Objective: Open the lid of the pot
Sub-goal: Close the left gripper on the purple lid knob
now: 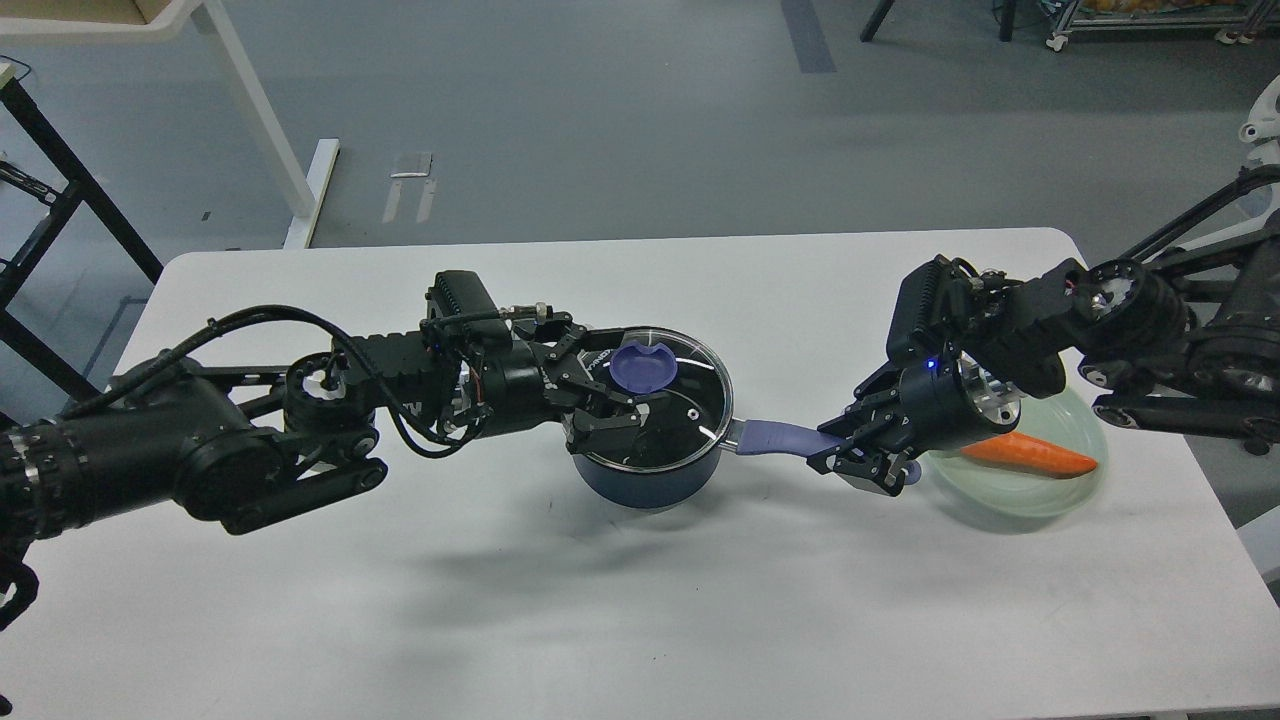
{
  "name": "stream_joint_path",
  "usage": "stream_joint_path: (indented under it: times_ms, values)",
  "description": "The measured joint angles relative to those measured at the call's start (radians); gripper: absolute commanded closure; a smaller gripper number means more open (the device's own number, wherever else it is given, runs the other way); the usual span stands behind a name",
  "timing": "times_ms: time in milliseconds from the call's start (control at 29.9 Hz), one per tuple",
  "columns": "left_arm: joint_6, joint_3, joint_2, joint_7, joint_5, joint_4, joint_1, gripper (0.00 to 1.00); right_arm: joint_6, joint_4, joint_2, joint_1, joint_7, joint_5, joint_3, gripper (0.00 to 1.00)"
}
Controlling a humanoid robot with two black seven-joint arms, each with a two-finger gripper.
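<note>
A dark blue pot point(640, 482) stands mid-table under a glass lid point(690, 400) with a purple knob point(643, 368). Its purple handle point(780, 438) points right. My left gripper point(628, 383) lies low over the lid's left side, open, with one finger behind the knob and one in front of it; I cannot tell whether they touch it. My right gripper point(858, 457) is shut on the outer end of the pot handle.
A pale green plate point(1030, 500) with an orange carrot point(1030, 455) on it sits right of the pot, partly under my right wrist. The white table point(640, 620) ends close behind the arms. Table legs and frames stand on the floor beyond.
</note>
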Motion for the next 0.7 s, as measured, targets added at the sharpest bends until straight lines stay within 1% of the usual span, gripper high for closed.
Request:
stream_joint_path:
  times_ms: [100, 201, 368, 502, 602, 702]
  values:
    - [0.002, 0.003, 0.000, 0.000, 0.000, 0.004, 0.003, 0.16, 0.000, 0.000, 0.000, 0.000, 0.000, 0.000, 0.000, 0.74]
    - [0.004, 0.007, 0.000, 0.000, 0.000, 0.006, 0.006, 0.29, 0.000, 0.001, 0.000, 0.000, 0.000, 0.005, 0.001, 0.74]
    - [0.005, 0.008, 0.001, 0.000, 0.000, 0.006, 0.003, 0.37, 0.000, 0.001, -0.002, 0.000, 0.000, 0.007, 0.001, 0.74]
    - [0.006, 0.008, 0.002, -0.001, 0.003, 0.006, 0.006, 0.52, 0.001, -0.001, -0.002, 0.000, 0.000, 0.007, 0.000, 0.74]
    - [0.006, 0.008, 0.002, -0.004, 0.015, 0.006, 0.007, 0.57, 0.001, -0.003, 0.000, -0.001, 0.000, 0.006, 0.000, 0.74]
    - [0.006, 0.008, 0.002, -0.005, 0.021, 0.006, 0.007, 0.60, 0.002, -0.006, 0.002, -0.004, 0.000, 0.006, 0.000, 0.74]
